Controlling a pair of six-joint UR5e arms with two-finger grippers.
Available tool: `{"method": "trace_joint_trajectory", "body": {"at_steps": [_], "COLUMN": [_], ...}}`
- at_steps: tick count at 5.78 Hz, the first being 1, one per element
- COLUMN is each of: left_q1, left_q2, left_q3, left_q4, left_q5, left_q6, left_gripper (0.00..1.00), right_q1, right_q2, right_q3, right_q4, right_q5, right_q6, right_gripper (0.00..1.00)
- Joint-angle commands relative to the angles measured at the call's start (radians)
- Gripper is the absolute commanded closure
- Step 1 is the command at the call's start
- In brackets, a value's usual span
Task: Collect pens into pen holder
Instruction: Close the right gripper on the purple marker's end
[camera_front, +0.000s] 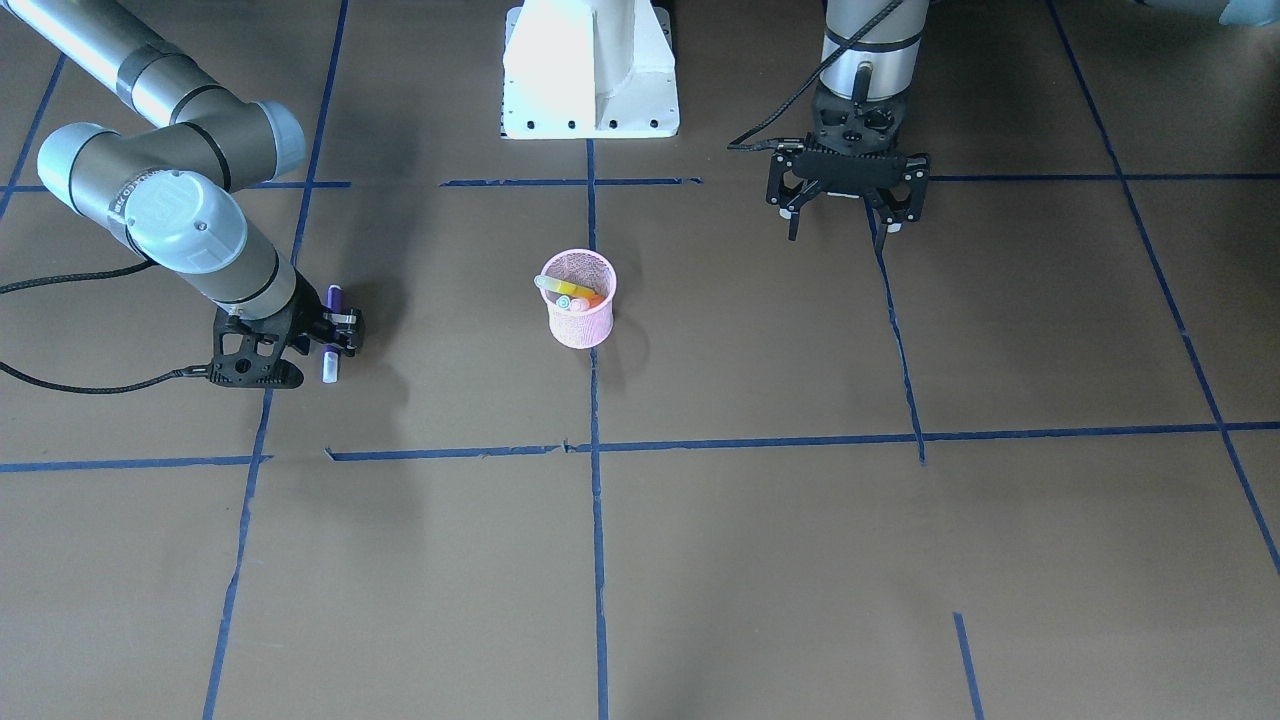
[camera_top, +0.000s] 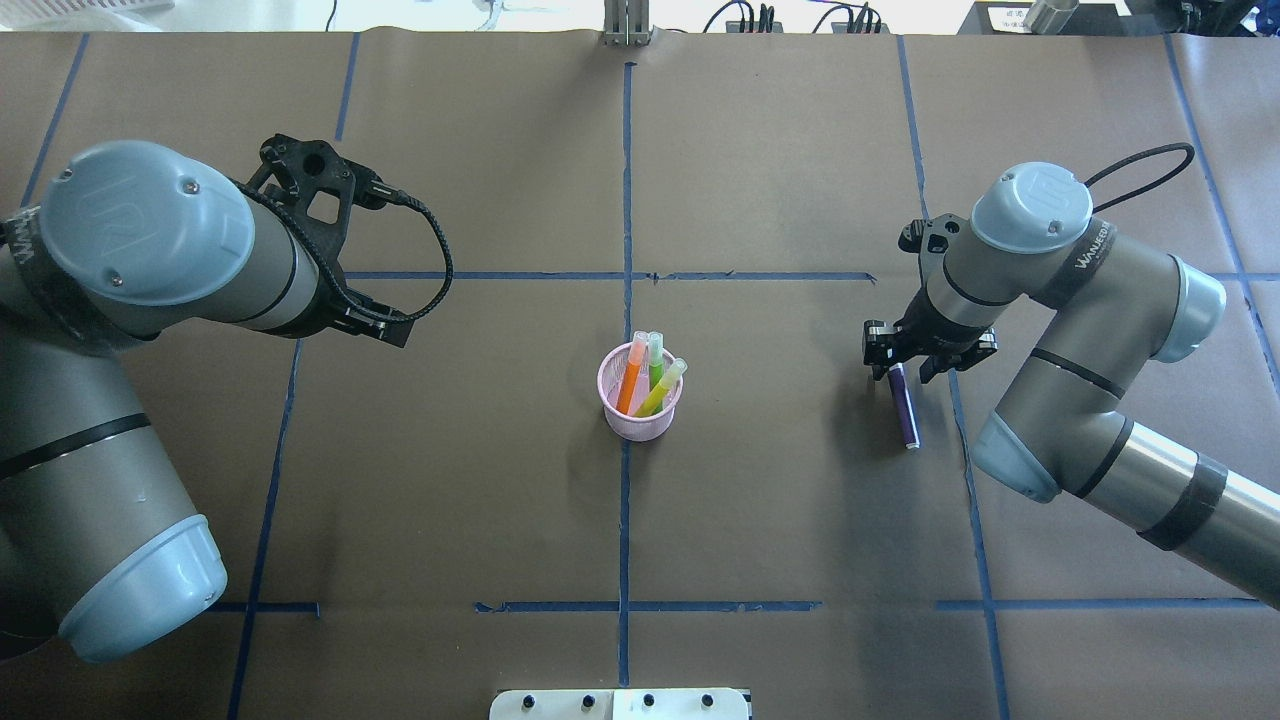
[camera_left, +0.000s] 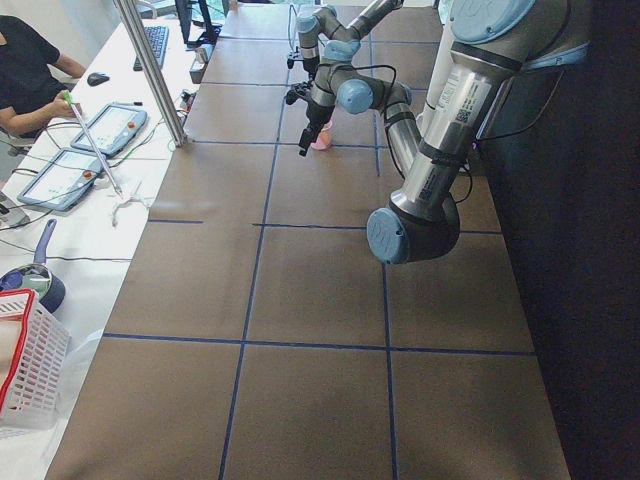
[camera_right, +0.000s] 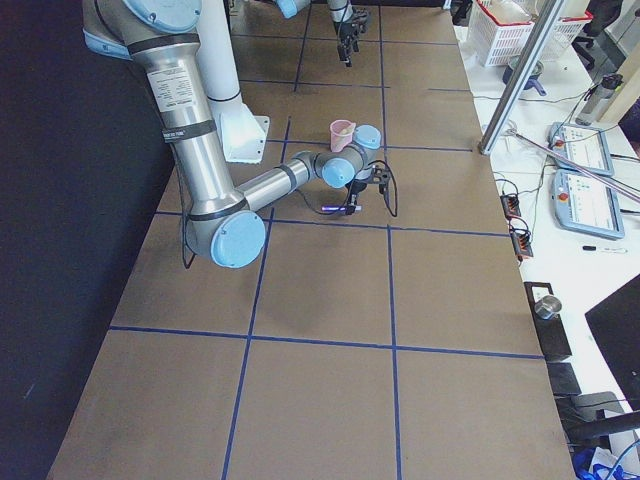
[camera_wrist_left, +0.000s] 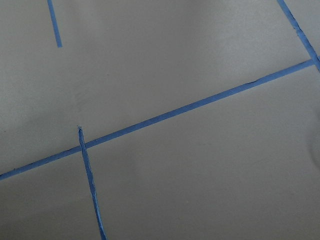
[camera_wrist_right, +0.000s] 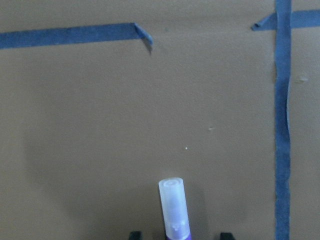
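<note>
Right hand (camera_top: 915, 362): open, lowered close to the worktop, one finger on each side of the pen without touching it.
Purple slim marker pen with pale translucent cap (camera_top: 905, 410): lying flat on the brown paper-covered worktop with blue tape lines (camera_top: 800, 520), well apart from the holder, cap end projecting beyond the fingers.
Left hand (camera_front: 845, 215): open, fingers spread, empty, above the worktop, away from the holder.
Pink wire-mesh cylindrical pen holder (camera_top: 640, 405): upright at the worktop centre, on a tape line.
Holder contents: orange pen (camera_top: 632, 375), green pen (camera_top: 655, 365), yellow-green pen (camera_top: 662, 388), leaning with caps up.
</note>
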Motion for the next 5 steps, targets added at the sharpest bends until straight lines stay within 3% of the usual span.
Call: {"method": "trace_joint_trajectory", "body": {"at_steps": [1, 3, 4, 5], "left_q1": [0.0, 0.0, 0.0, 0.0], "left_q2": [0.001, 0.001, 0.001, 0.001], "left_q3": [-0.001, 0.002, -0.001, -0.001], "left_q4": [0.0, -0.001, 0.0, 0.0], "left_q5": [0.0, 0.0, -0.002, 0.0], "left_q6": [0.0, 0.0, 0.003, 0.008], "left_gripper": [0.08, 0.08, 0.08, 0.08], "right_q1": [-0.01, -0.017, -0.017, -0.017], "right_q2": [-0.001, -0.002, -0.007, -0.008], "right_q3": [0.001, 0.002, 0.002, 0.002], "right_q4": [0.0, 0.0, 0.0, 0.0], "right_q5": [0.0, 0.0, 0.0, 0.003], "right_q6": [0.001, 0.001, 0.001, 0.001], "right_gripper": [0.39, 0.42, 0.59, 0.95]}}
